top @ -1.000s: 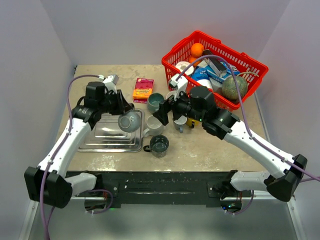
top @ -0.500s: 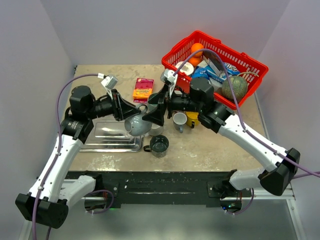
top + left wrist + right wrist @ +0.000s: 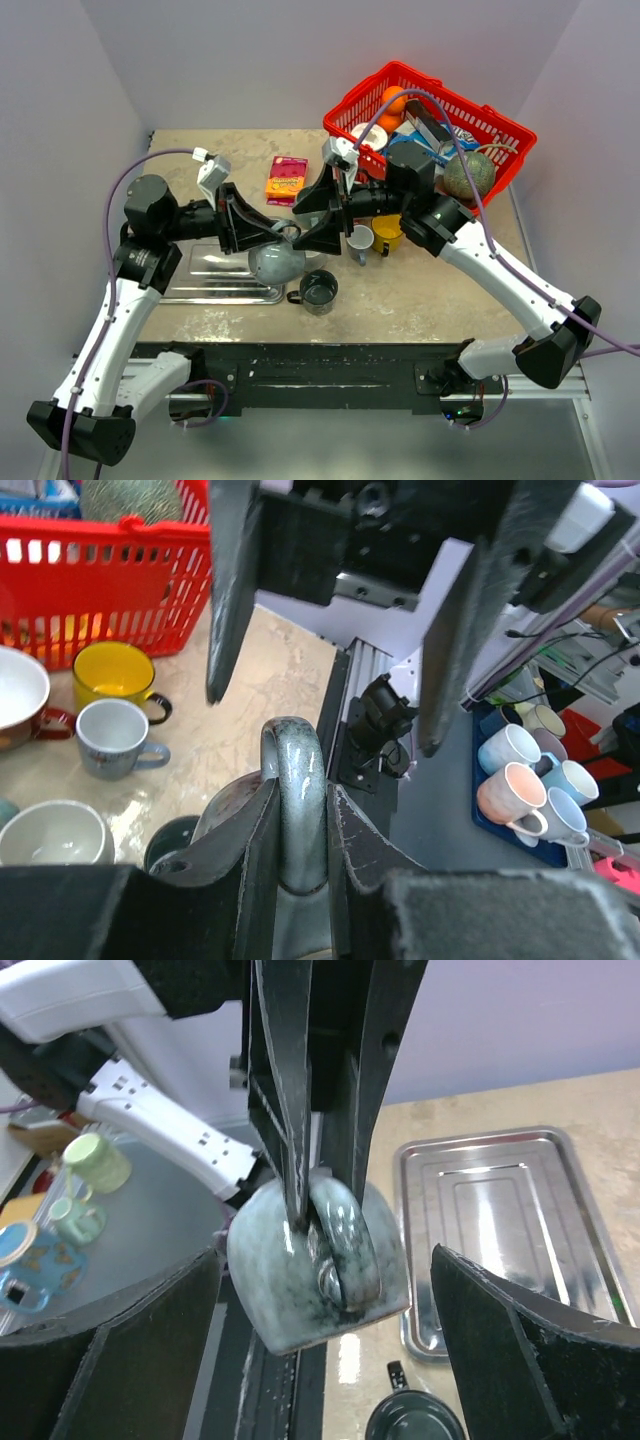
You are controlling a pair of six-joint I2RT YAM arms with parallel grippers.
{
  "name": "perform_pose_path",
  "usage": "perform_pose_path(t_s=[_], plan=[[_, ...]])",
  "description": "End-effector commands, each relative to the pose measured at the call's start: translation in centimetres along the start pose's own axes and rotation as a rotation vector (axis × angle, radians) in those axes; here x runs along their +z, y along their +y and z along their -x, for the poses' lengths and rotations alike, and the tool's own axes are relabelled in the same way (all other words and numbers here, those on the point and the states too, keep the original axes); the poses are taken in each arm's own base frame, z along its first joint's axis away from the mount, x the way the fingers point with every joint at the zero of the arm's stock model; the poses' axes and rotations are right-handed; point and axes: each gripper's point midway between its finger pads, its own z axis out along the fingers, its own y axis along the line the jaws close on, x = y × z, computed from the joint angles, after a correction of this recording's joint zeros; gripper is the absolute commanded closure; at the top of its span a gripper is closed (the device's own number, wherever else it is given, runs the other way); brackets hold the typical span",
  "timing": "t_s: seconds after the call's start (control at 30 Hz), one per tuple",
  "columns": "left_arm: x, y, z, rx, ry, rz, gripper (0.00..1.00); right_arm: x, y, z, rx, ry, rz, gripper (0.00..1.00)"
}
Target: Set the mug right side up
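Top external view: the mug (image 3: 277,263) hangs in the air over the counter (image 3: 430,290), mostly over the right end of the tray (image 3: 210,265) and just above and to the left of a dark cup (image 3: 320,290) standing there. Its rounded grey body faces the camera and its mouth does not show, so I cannot tell how far it has turned. The left tool (image 3: 298,820) is clamped on the handle (image 3: 293,755), with 1 finger on each side of the loop. Over the last 1 second the left arm has reached out to the right and carried the mug from above the tray toward the middle. The right tool (image 3: 300,228) has left the group of cups and swung round to face it. Its 2 fingers are spread wide on either side of the mug's body, not touching it, and have narrowed only a little. This looks like the start of a handover or a 2-armed turn: the right tool probably has to close on the handle before the left can let go or rotate. The white cup (image 3: 360,238), yellow cup (image 3: 388,233) and red basket (image 3: 500,135) sit behind, clear of the exchange.
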Motion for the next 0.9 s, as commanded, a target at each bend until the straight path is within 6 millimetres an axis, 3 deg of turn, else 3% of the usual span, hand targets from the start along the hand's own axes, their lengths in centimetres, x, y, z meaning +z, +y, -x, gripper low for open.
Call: perform_pose_path(t_s=[0.0, 0.23, 0.67, 0.8, 0.83, 0.87], plan=[[-0.7, -5.0, 3.8, 0.198, -0.065, -0.128, 1.0, -0.6, 1.8, -0.7, -0.026, 0.028, 0.091, 0.15], [-0.9, -6.3, 4.3, 0.223, -0.086, -0.193, 1.0, -0.3, 0.7, 0.0, -0.05, 0.006, 0.042, 0.26], [-0.5, -5.9, 4.9, 0.237, -0.1, -0.2, 1.0, 0.6, 0.6, 1.5, -0.043, -0.039, 0.084, 0.41], [-0.3, -5.7, 4.9, 0.232, -0.1, -0.2, 1.0, 0.9, 0.6, 1.5, -0.028, -0.04, 0.098, 0.61], [-0.2, -5.5, 4.9, 0.227, -0.099, -0.199, 1.0, 1.1, 0.5, 1.4, -0.02, -0.036, 0.102, 0.74], [-0.1, -5.2, 4.8, 0.223, -0.098, -0.197, 1.0, 1.1, 0.5, 1.5, -0.021, -0.037, 0.103, 0.79]])
